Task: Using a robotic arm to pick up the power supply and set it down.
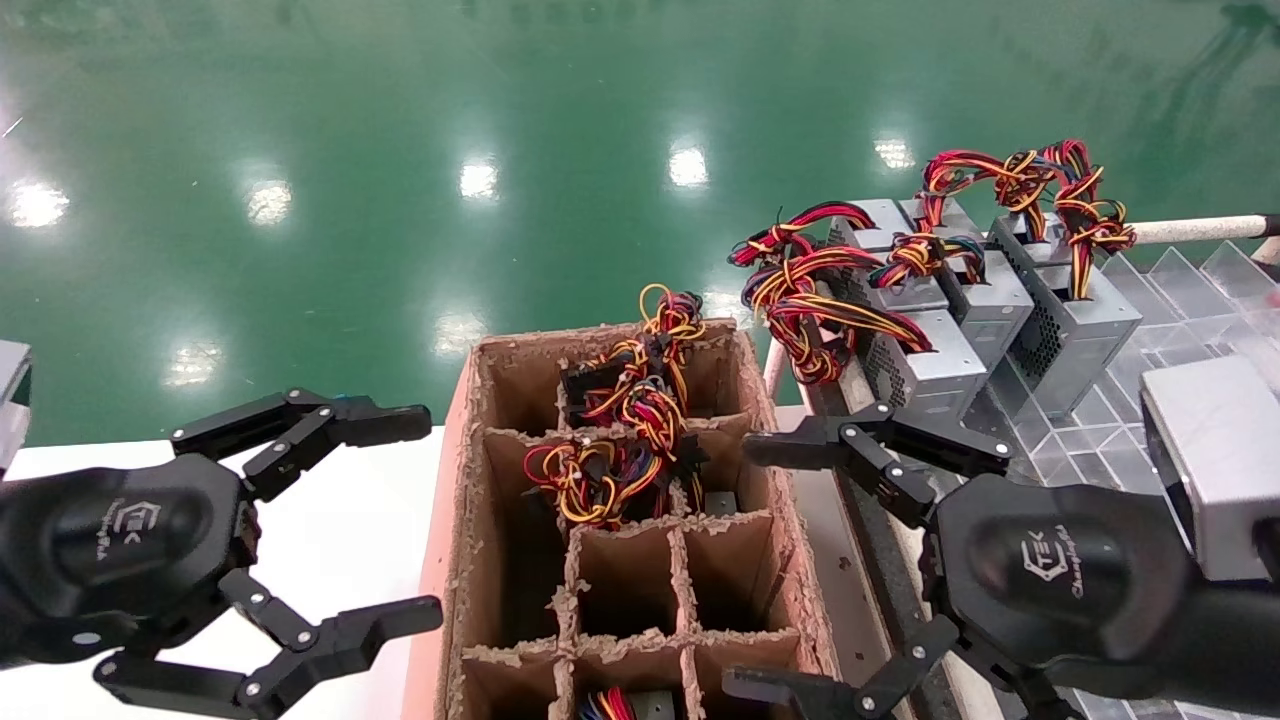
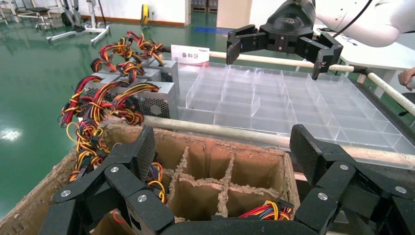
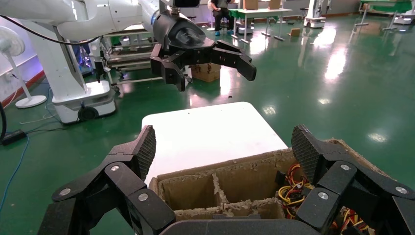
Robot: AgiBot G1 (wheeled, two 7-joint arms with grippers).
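1. The power supply (image 1: pixel 930 368), a silver-grey rectangular metal box with a honeycomb vent side, stands on the clear plastic divided tray (image 1: pixel 1185 300), at the robot's right. It is the nearest one of a group of alike grey metal units (image 1: pixel 1070 310).
2. Its long axis goes away from the robot and a little to the left. The vent side faces left, and the coil of red, yellow and black wires (image 1: pixel 810 320) hangs over the far-left end, past the tray edge.
3. The robotic arm's black claw (image 1: pixel 745 565) is spread wide and holds nothing. It hovers between the tray and the brown cardboard box with dividers (image 1: pixel 455 500), just before the power supply and not touching it.
4. The left black gripper (image 1: pixel 430 510) is also wide open, above the white table (image 1: pixel 340 520), left of the box.
5. Some far cells of the box hold more wire bundles (image 1: pixel 620 440); the middle cells look free. Most tray compartments to the right are open.
6. Behind everything is a glossy green floor (image 1: pixel 500 100) with lamp reflections.
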